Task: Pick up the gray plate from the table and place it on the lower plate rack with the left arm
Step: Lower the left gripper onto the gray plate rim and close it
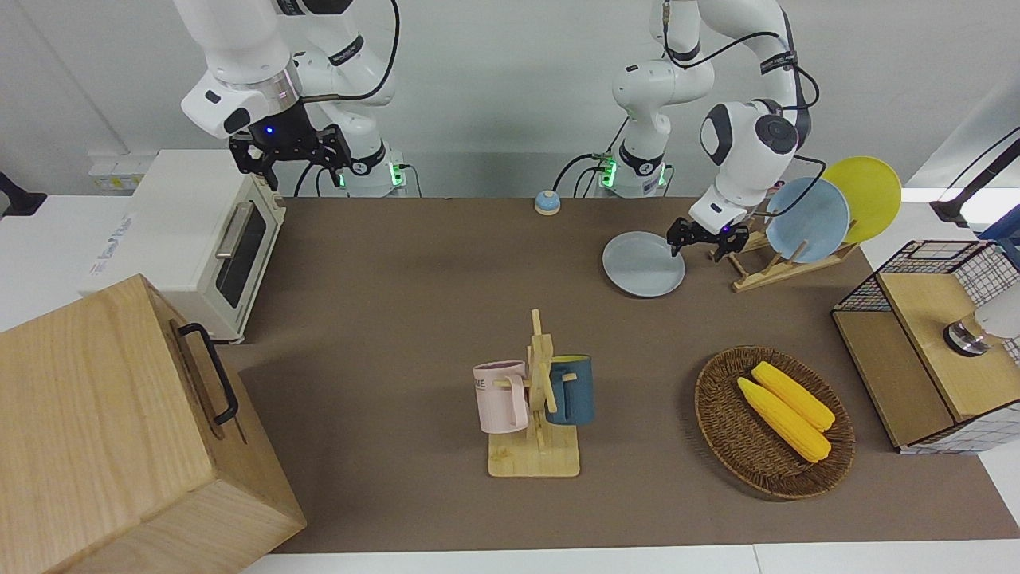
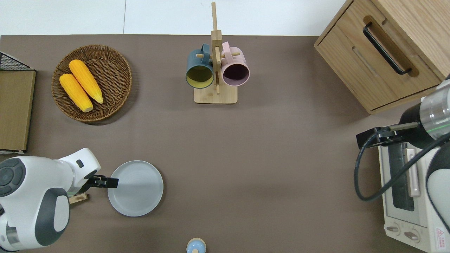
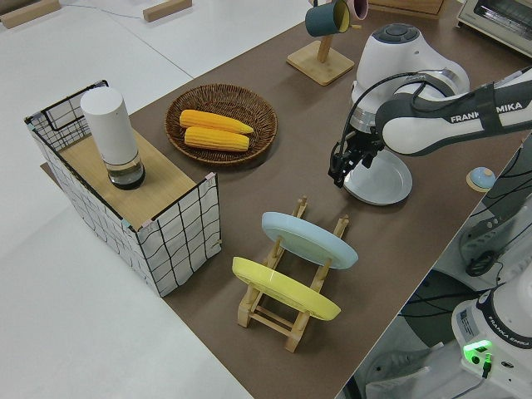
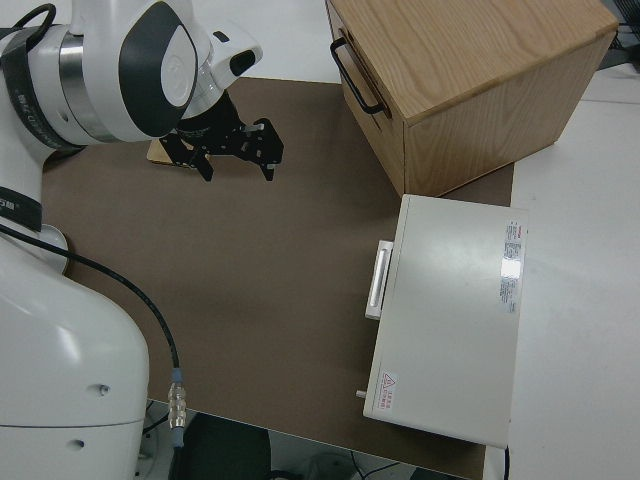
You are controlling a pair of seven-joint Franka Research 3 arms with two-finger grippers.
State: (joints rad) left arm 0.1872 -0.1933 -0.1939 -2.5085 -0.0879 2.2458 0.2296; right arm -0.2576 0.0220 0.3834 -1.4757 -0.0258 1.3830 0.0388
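Approach step: left gripper [image 2: 113,182] over rim of gray plate [image 2: 137,189], flat on bench [image 2: 263,151] beside lower plate rack [image 1: 777,269]. Jaw state: open. Next: clamp rim, lift. Right arm parked.

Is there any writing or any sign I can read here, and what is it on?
"FRANKA EMIKA": on the left arm, left side view.
Red warning triangle: on the toaster oven.
Labels on the toaster oven's top and side, and dark print on the pink mug: too small to read.
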